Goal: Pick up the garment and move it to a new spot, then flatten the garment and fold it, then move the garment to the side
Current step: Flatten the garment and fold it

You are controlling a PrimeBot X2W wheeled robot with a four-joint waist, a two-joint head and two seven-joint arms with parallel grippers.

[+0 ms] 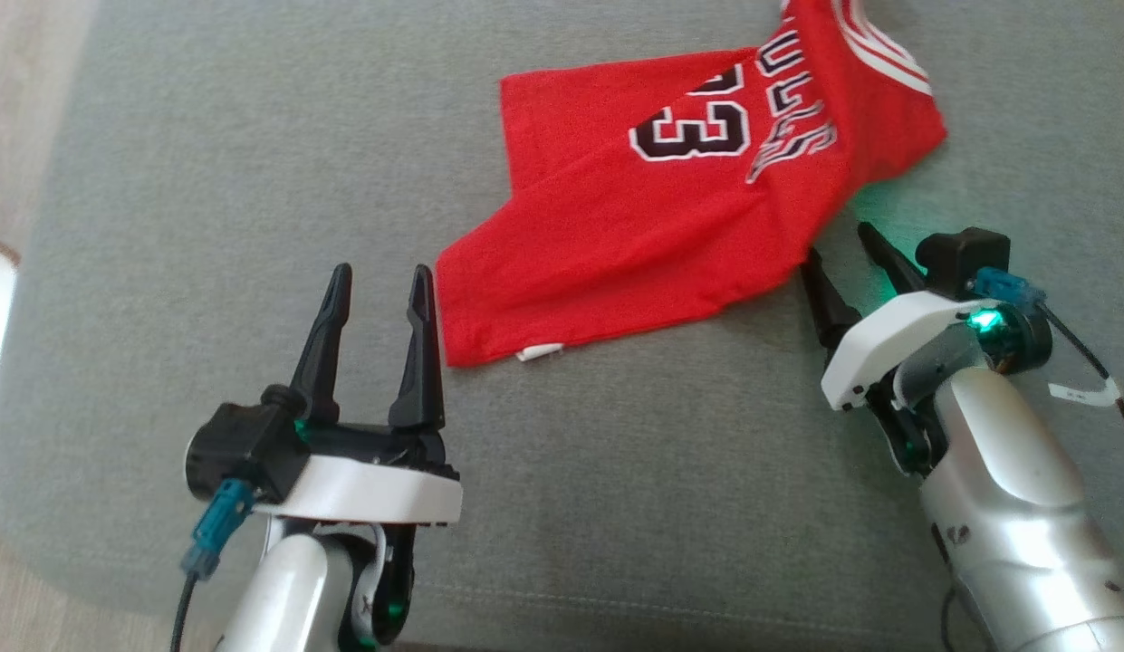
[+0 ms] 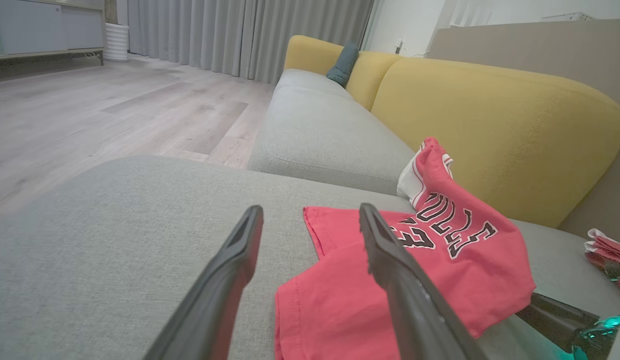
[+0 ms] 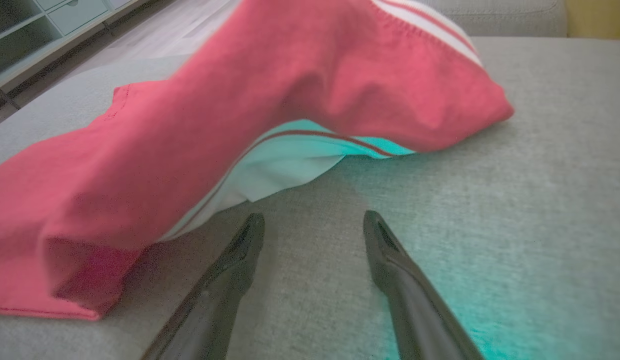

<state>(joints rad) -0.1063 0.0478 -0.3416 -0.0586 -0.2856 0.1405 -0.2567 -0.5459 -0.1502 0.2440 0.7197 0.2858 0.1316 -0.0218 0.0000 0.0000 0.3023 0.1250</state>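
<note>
My left gripper (image 1: 383, 270) is open and empty over the grey cushion (image 1: 208, 163). The red jersey (image 1: 616, 235) lies just beside its right finger, a hem corner near the tip. My right gripper (image 1: 836, 241) is open too and holds nothing. Its tips are at the jersey's opposite edge, where the cloth humps up just ahead of them. The jersey lies rumpled on the cushion, between and beyond my grippers.
</note>
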